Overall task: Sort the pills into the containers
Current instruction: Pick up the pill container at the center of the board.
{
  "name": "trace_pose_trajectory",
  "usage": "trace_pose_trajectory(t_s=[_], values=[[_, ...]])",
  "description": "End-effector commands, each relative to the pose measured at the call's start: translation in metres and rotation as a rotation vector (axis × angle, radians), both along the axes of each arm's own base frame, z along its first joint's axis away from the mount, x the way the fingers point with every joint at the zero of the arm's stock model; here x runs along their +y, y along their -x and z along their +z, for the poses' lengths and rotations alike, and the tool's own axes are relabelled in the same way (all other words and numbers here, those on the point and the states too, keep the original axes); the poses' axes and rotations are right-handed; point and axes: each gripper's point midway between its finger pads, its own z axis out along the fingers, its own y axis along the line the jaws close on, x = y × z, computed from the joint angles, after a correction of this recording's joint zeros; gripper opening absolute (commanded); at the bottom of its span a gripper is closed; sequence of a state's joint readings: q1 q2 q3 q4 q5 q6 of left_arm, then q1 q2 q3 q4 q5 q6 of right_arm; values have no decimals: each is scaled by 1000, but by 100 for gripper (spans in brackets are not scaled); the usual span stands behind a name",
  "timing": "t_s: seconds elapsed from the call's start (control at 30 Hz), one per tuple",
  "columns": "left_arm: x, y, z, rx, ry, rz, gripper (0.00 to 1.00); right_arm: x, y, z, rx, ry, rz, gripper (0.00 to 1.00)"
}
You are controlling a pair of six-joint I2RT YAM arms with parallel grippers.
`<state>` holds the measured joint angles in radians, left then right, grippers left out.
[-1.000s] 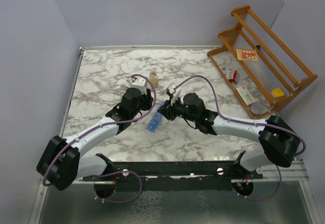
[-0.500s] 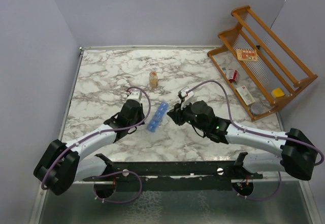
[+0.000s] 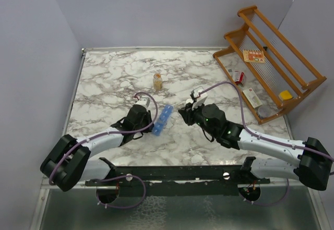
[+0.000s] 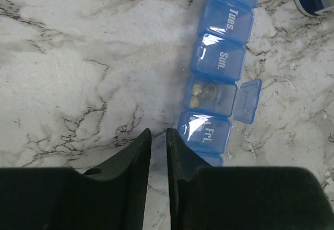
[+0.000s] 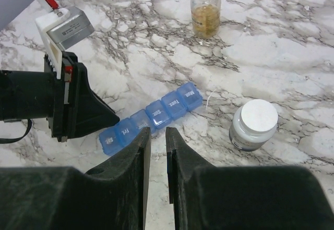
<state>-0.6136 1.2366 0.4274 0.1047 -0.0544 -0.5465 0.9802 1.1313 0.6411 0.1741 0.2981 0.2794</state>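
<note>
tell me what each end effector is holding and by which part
Nothing is held. The left end effector and the right end effector are both nearly closed on air; the containers lie free.

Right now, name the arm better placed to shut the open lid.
Right, probably: the open lid juts from the containers toward the right gripper; the left gripper sits on the opposite side.

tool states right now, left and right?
Left tool: closed to a slit, holding nothing.
Right tool: closed to a slit, holding nothing.
</note>
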Motion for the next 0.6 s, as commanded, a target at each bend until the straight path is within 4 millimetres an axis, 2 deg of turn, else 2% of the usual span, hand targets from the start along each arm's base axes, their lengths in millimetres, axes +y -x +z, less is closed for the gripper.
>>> trace_pose_trajectory(t_s=[0.0,0.27,0.57], values=[[-23,12,-5,30,74,-72,21,-8,-2,-8,11,29,-48,18],[-52,34,-12,52,104,-162,21,-15,0,-26,55,38,-76,18],[-80,36,-3,23,176,-201,21,-27,2,-38,80,48,-121,29]])
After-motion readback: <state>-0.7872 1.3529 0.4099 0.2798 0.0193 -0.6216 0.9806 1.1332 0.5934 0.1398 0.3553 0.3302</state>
